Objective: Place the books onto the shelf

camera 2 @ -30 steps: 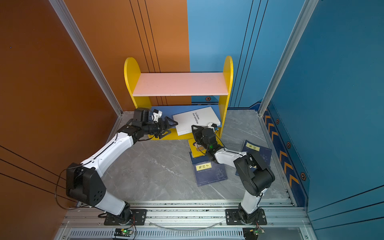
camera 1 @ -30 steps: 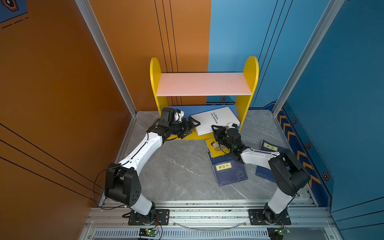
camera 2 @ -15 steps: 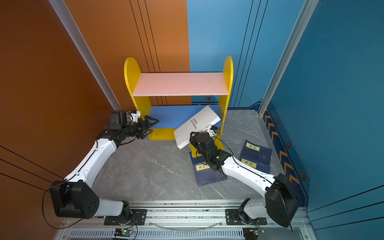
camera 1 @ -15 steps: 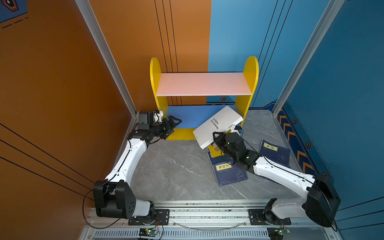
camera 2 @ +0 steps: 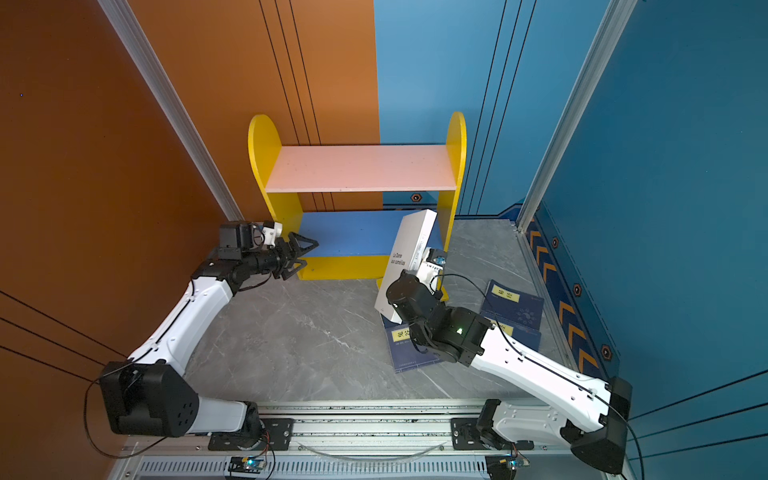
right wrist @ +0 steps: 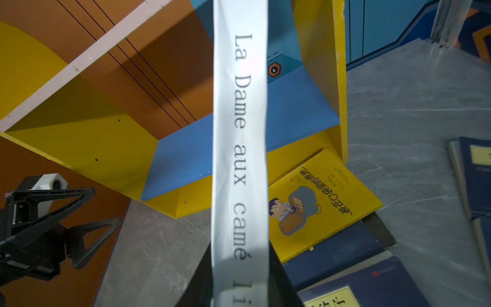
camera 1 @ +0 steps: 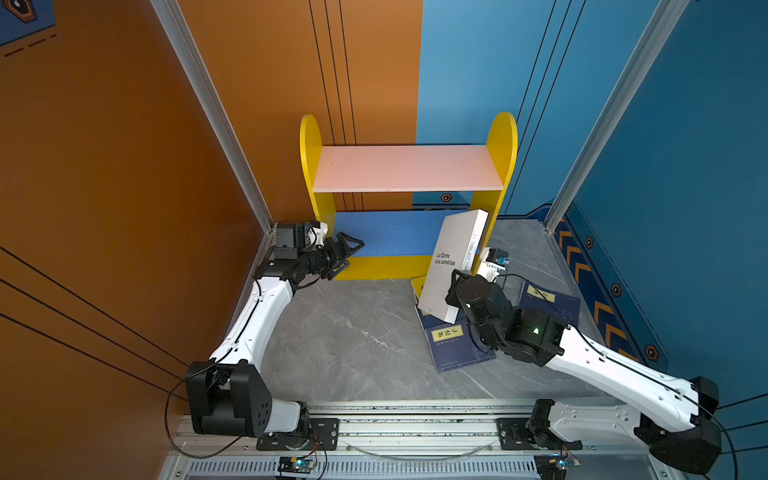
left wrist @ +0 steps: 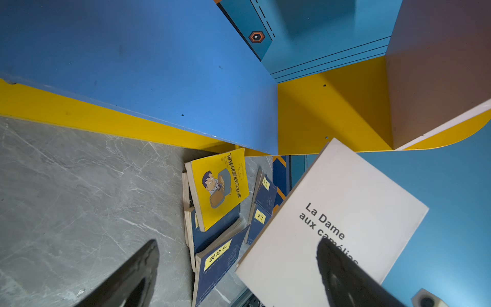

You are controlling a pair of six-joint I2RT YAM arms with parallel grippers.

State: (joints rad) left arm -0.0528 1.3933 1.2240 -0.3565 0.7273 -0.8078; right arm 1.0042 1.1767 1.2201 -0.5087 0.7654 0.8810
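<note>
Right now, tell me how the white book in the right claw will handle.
The white book looks fairly stiff: pinched toward one end by the right claw, it shows no sag. Held off-centre, it may swivel in the grip. Stood alone on the blue board, it would likely tip unless leaned on the yellow side panel.

You have a grey marbled tabletop [camera 1: 353, 332] filling the middle of both top views. Orange wall panels [camera 1: 104, 187] close it in from seven to twelve o'clock, and blue wall panels [camera 1: 685, 166] from twelve to four. An aluminium post [camera 1: 212, 108] rises at ten o'clock, another post [camera 1: 615, 112] at two. A slotted metal rail [camera 1: 415, 428] runs across at six o'clock. An orange-chevron strip [camera 1: 600, 309] lines the tabletop's edge at three, and a small hexagon marker [camera 1: 446, 198] sits on the blue wall at twelve.
</note>
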